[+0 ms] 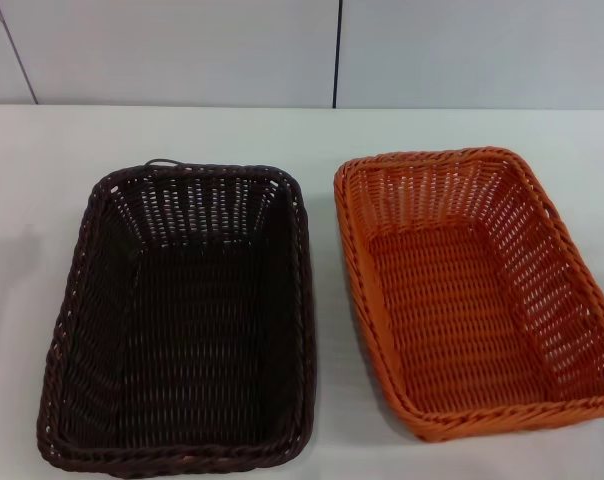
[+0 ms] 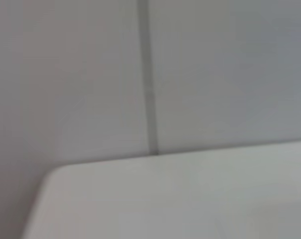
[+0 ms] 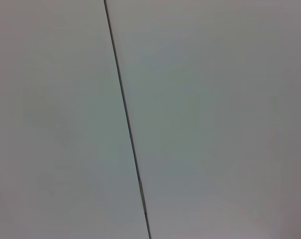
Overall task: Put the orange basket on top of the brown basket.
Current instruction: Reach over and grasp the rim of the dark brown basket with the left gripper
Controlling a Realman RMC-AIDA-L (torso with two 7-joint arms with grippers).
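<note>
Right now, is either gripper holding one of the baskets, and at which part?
Nothing is held. The orange basket and the brown basket sit side by side on the table, and no gripper is in view.

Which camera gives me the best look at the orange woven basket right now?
The head view: the bright orange rectangular woven basket sits there nearly whole, right of the dark brown woven basket. Neither wrist view shows it.

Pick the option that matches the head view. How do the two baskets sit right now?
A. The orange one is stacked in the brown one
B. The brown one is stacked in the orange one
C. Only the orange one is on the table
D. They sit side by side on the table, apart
D: the brown basket and the orange basket sit side by side, with a strip of white table between them.
</note>
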